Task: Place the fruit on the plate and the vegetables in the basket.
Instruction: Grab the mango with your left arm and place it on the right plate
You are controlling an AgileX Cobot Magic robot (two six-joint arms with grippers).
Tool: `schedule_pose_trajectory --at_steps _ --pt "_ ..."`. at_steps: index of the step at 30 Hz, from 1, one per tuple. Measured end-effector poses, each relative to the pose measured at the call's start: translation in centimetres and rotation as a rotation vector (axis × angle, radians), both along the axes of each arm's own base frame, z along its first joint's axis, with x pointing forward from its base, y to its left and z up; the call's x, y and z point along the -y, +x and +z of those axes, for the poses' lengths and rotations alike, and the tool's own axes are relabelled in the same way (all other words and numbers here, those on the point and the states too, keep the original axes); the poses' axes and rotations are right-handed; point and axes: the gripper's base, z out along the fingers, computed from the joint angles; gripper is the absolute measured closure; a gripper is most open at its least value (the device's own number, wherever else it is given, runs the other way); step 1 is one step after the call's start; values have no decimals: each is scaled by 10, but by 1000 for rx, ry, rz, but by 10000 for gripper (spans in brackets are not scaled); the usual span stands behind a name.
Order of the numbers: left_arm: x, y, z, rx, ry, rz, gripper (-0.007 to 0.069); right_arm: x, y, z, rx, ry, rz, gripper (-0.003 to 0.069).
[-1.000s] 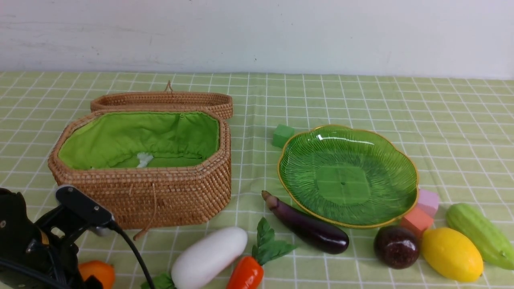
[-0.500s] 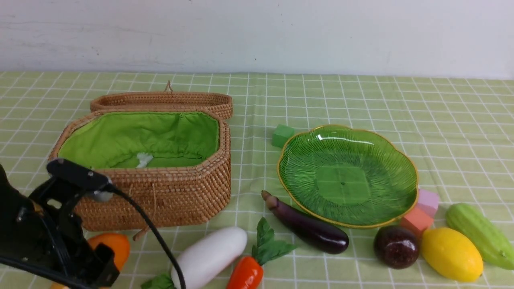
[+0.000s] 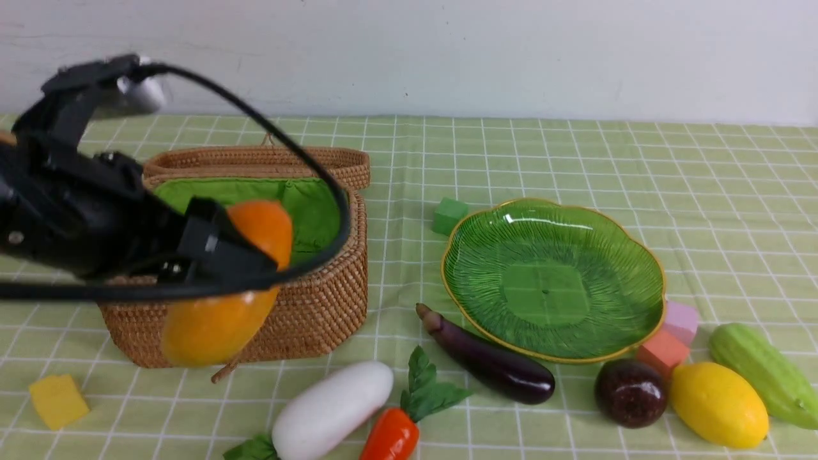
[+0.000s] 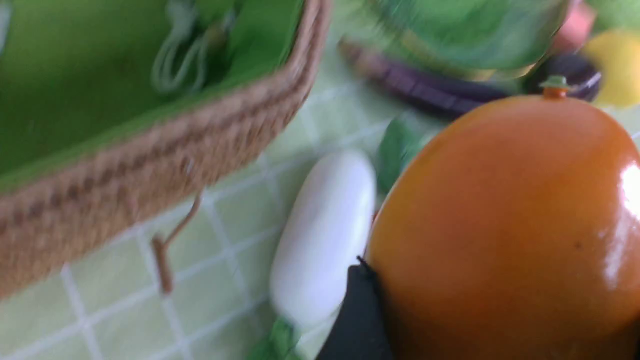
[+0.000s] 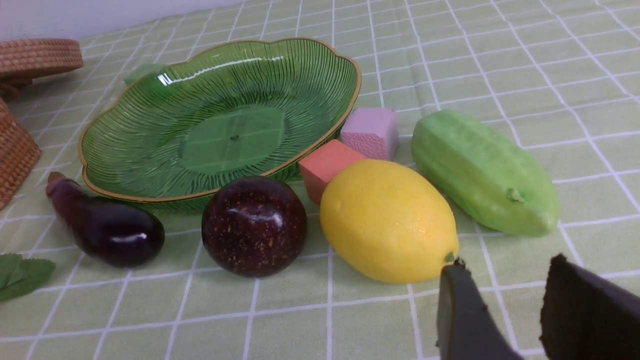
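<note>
My left gripper [image 3: 233, 271] is shut on the orange-yellow mango [image 3: 217, 322], held in the air in front of the open wicker basket [image 3: 313, 313]. The mango [image 4: 500, 225] fills the lower right of the left wrist view. On the cloth lie the white radish [image 3: 332, 409], carrot [image 3: 391, 437] and eggplant [image 3: 492, 364]. The green plate [image 3: 553, 281] holds nothing. In front of it to the right lie the purple ball [image 3: 631, 392], lemon [image 3: 719, 404] and green gourd [image 3: 763, 374]. My right gripper [image 5: 506, 265] hangs open and empty just short of the lemon [image 5: 387, 222].
The basket's lid [image 3: 255, 160] lies open behind it. Foam cubes sit about: green [image 3: 450, 215] behind the plate, orange [image 3: 661, 351] and pink [image 3: 682, 321] at its right rim, yellow [image 3: 57, 400] at the front left. A white wall bounds the back.
My left arm has risen from the front left of the table, up and to the right, carrying the mango. The yellow cube now shows where the arm was.
</note>
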Motion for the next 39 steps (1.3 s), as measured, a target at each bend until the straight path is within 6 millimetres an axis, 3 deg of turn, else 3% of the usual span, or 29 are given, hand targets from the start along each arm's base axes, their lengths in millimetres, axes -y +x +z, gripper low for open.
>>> schedule_pose_trajectory --at_steps 3,6,11,13,14,17,19,22,24,27,31,36,39 --pt "7 20 20 34 -54 -8 42 0 0 0 0 0 0 417" --pt "21 45 27 46 -62 -46 42 0 0 0 0 0 0 417" --pt "73 81 23 45 -36 -182 42 0 0 0 0 0 0 417" --pt "93 92 17 38 -26 -222 42 0 0 0 0 0 0 417" --pt "117 103 9 29 -13 -260 42 0 0 0 0 0 0 417" --pt "157 121 -9 9 3 -312 42 0 0 0 0 -1 0 417" --pt "174 128 -18 2 7 -334 42 0 0 0 0 -1 0 417" --pt "220 142 -48 -12 16 -388 42 0 0 0 0 -1 0 417" --pt "235 148 -62 -14 29 -383 42 0 0 0 0 -1 0 417" --pt "247 155 -81 -24 50 -331 42 0 0 0 0 -1 0 417" --pt "249 164 -99 -45 88 -238 42 0 0 0 0 -1 0 417" --pt "246 166 -100 -46 107 -197 41 0 0 0 0 -1 0 417" --pt "247 166 -99 -53 100 -192 -19 0 0 0 0 -1 0 417"
